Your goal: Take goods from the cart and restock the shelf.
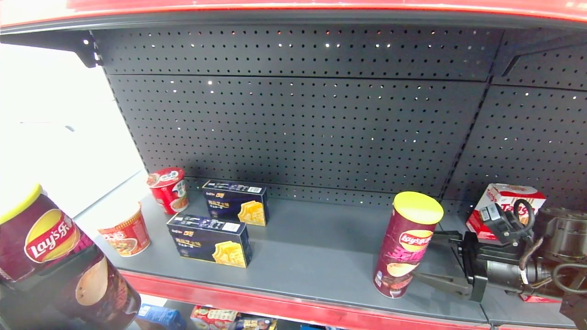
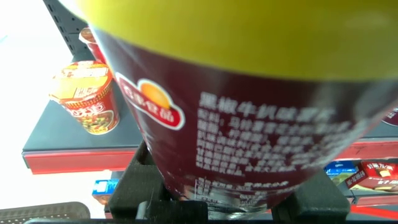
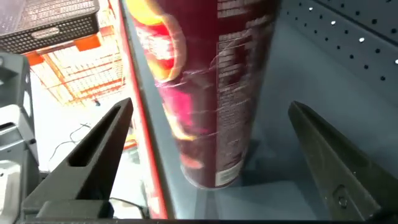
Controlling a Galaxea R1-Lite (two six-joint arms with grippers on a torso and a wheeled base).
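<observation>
The left gripper (image 2: pixel 224 199) is clamped on the held chips can (image 1: pixel 55 256), which is tilted before the left end of the shelf (image 1: pixel 312 256). The right gripper (image 3: pixel 208 118) has its fingers spread apart, flanking the standing chips can (image 1: pixel 406 243), upright near the shelf's front edge. Two blue boxes (image 1: pixel 211 238) lie farther left.

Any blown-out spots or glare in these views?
Head view: the space left of the shelf is blown out white, and light pinpricks show through the back panel. Left wrist view: white glare behind the noodle cup. Right wrist view: faint sheen on the chip can.
</observation>
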